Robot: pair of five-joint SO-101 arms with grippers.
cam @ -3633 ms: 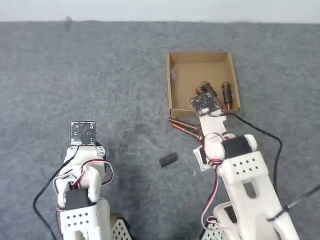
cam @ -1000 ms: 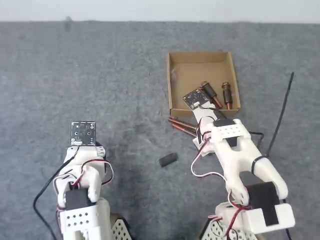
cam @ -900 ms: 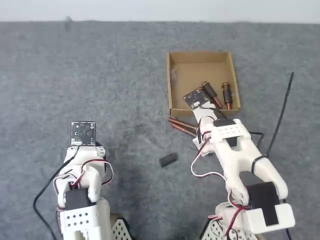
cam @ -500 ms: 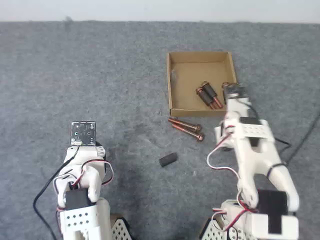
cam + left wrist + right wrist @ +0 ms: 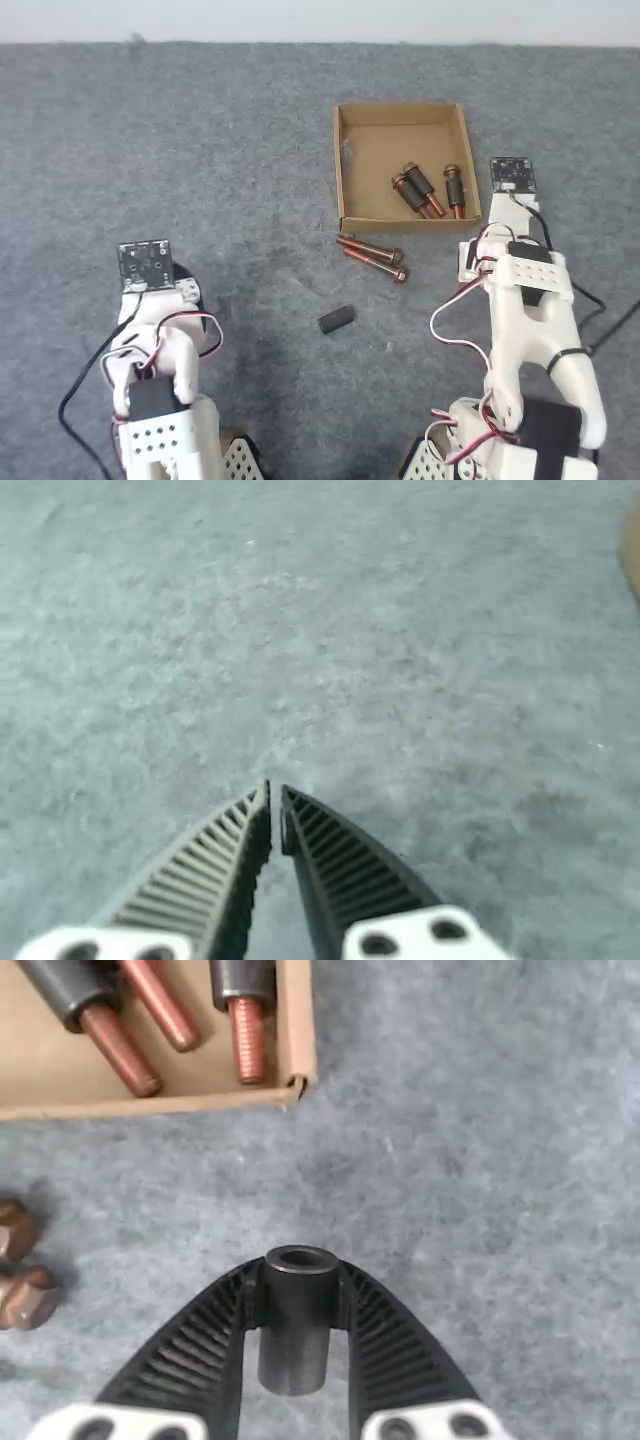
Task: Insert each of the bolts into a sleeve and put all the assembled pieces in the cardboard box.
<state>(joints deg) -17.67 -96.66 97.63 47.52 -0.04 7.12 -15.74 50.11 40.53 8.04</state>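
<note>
Moved: your right arm [image 5: 525,295] has swung off the front edge of the cardboard box [image 5: 338,170] and out to its right side. Your left arm [image 5: 150,300] has shifted its wrist slightly to the left.
Right tool: your right gripper [image 5: 300,1275] pinches a black sleeve [image 5: 297,1325] between both fingers, with the open bore facing the wrist camera.
Where it is: the black sleeve hangs over the grey carpet [image 5: 200,150], outside the box and near its front right corner.
Left tool: your left gripper [image 5: 275,792] has its fingers pressed together over the carpet, well apart from the box.
Box contents: three assembled pieces [image 5: 420,184] lie in the right half of the box, each a copper bolt with a dark sleeve on it. Two lie touching side by side, and the third lies just beside the right wall.
On the carpet: two bare bolts [image 5: 370,246] lie side by side just in front of the box's front wall, heads pointing right. In your right wrist view their heads [image 5: 20,1260] sit beside the gripper.
Spare part: a loose sleeve [image 5: 337,320] lies on its side on the carpet, nearer your arms than the bare bolts and apart from them.
</note>
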